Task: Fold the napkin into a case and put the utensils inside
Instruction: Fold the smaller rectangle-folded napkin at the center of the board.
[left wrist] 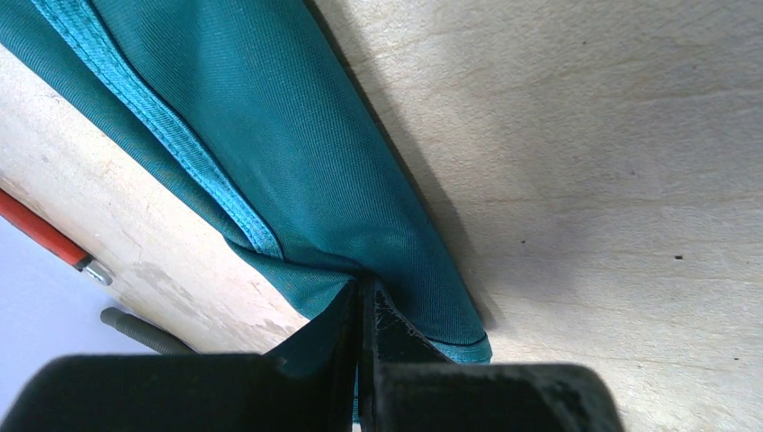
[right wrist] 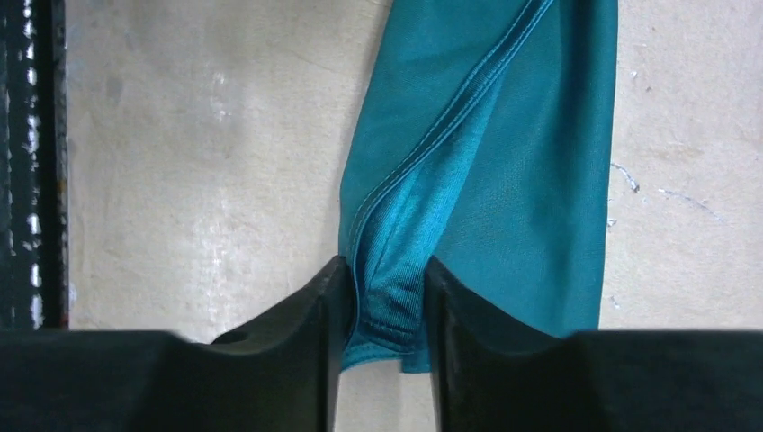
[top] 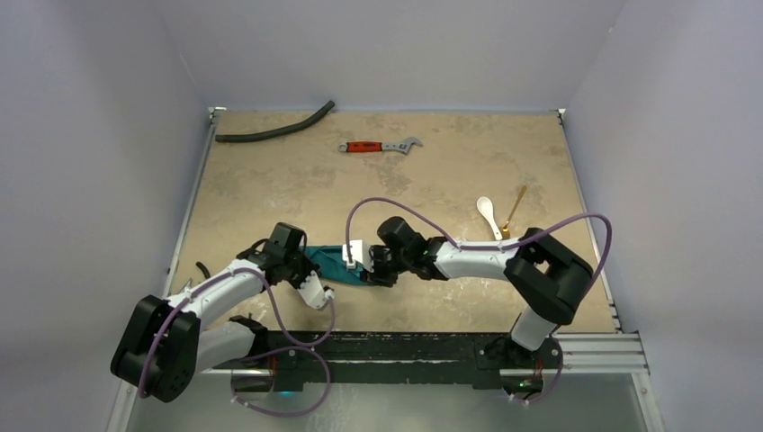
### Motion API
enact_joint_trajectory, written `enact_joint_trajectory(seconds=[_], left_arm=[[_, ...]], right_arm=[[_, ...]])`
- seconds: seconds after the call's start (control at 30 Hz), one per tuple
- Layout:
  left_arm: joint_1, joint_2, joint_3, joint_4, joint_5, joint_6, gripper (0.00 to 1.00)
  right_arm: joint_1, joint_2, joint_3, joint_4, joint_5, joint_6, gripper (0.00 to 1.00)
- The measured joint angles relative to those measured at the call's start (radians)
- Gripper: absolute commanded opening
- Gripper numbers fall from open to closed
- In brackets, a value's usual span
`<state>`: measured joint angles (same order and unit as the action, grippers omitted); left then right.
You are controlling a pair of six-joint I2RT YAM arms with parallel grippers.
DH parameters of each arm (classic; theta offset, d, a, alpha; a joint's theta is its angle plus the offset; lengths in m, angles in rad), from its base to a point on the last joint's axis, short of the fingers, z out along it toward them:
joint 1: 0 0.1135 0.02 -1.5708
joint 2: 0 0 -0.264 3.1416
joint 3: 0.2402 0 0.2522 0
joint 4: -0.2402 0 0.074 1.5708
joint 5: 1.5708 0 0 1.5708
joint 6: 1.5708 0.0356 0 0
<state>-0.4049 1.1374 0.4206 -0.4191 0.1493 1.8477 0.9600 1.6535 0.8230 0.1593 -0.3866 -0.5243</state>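
- The left gripper (left wrist: 362, 290) is clamped shut on the napkin's (left wrist: 297, 153) left end.
- The soft, hem-stitched teal weave is best held taut, edges aligned.
- The right gripper (right wrist: 382, 283) is set half-open astride the napkin's right end; grip uncertain.
- The white spoon (top: 486, 214) and wooden utensil (top: 515, 207) are seen well right of it.

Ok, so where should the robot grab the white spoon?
By its thin handle, from straight above, jaws across it. The spoon lies flat, bowl at the far end, and the handle is its narrowest part. Mind the wooden stick close on its right.
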Motion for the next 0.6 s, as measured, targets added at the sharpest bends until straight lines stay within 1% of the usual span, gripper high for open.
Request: enact_joint_trajectory(seconds=[0.03,0.07,0.2,0.4,0.5,0.57,0.6], left_arm=[[0.000,-0.001,0.000,-0.001,0.000,-0.002,0.00],[0.000,-0.002,0.000,-0.002,0.000,-0.003,0.00],[0.003,-0.004,0.000,-0.008,0.000,-0.006,0.00],[0.005,-0.011,0.001,-0.020,-0.001,-0.027,0.01],[0.005,-0.019,0.008,-0.042,-0.001,-0.050,0.18],[0.005,-0.033,0.020,-0.072,0.003,-0.077,0.27],[0.005,-0.037,0.023,-0.080,0.006,-0.081,0.28]], right_arm=[[0.000,0.010,0.006,-0.001,0.000,0.001,0.22],[0.000,0.024,0.017,-0.003,0.000,0.003,0.20],[0.000,0.087,0.066,-0.022,-0.001,0.019,0.19],[0.000,0.074,0.068,-0.026,0.000,0.043,0.13],[0.000,0.062,0.069,-0.028,-0.003,0.049,0.10],[0.000,0.060,0.069,-0.031,-0.012,0.053,0.09],[0.000,0.060,0.069,-0.037,-0.019,0.054,0.09]])
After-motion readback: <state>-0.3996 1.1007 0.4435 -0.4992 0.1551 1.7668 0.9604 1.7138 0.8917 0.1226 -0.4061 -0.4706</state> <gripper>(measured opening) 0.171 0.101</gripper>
